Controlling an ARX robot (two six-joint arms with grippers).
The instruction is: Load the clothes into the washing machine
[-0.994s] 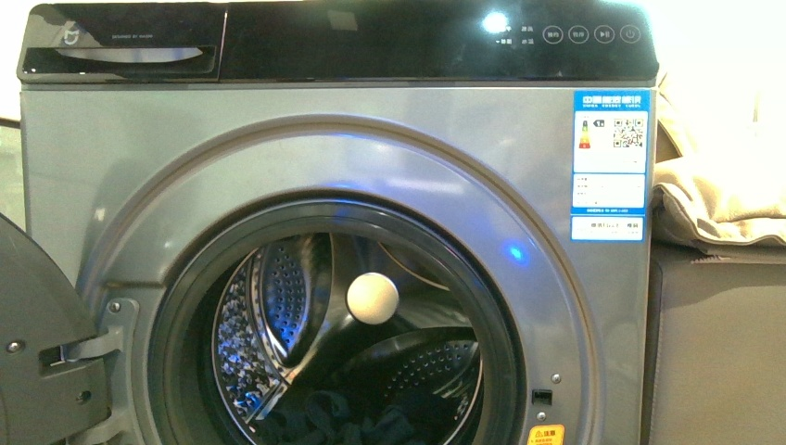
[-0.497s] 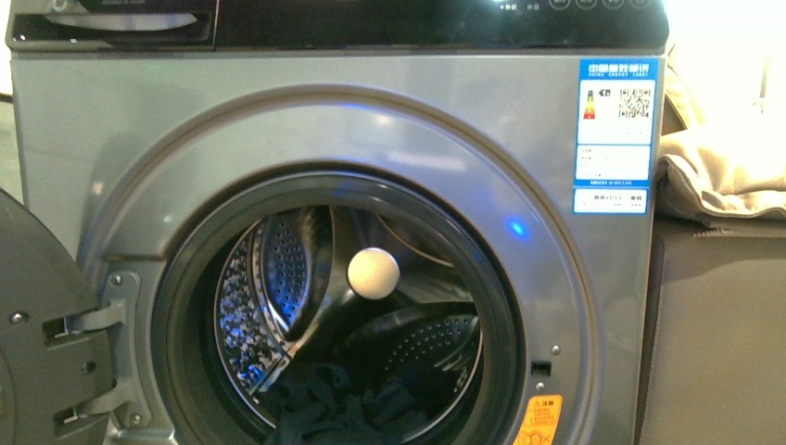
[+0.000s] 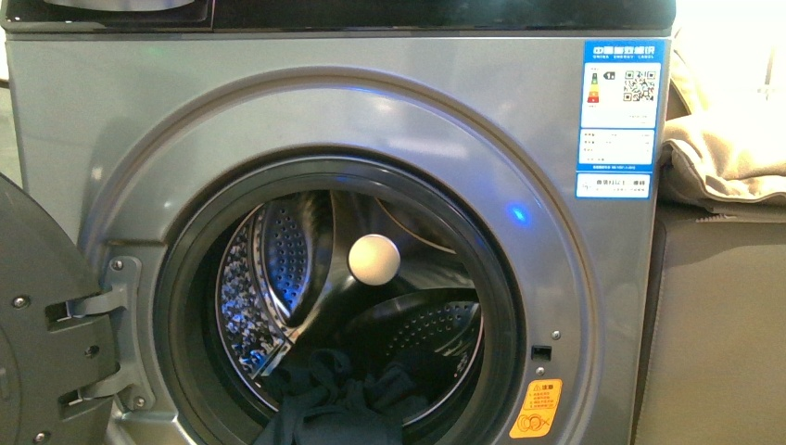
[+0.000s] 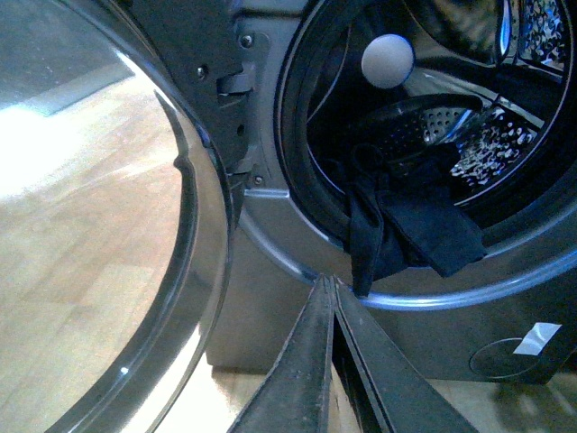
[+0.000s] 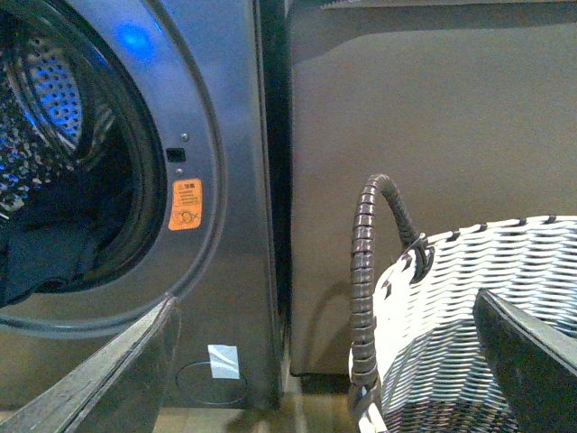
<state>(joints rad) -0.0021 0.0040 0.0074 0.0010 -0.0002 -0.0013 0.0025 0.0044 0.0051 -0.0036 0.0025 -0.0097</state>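
Grey-silver front-loading washing machine (image 3: 306, 111), door (image 3: 37, 324) swung open. Dark slate-blue fabric garment (image 4: 406, 230) heaped at drum bottom, one fold draped over gasket's lower rim. Left gripper (image 4: 332, 293) closed, empty, just below porthole. Right gripper (image 5: 325, 311) spread wide, empty, beside white woven basket (image 5: 487, 307).

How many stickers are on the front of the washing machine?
3: a blue-white energy label at the upper right corner, an orange warning sticker lower right of the porthole, a small white sticker on the lower front panel. Others may be hidden.

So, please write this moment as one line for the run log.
door: open | clothes: in washing machine, part draped over rim | left end effector: shut, empty | right end effector: open, empty, near basket
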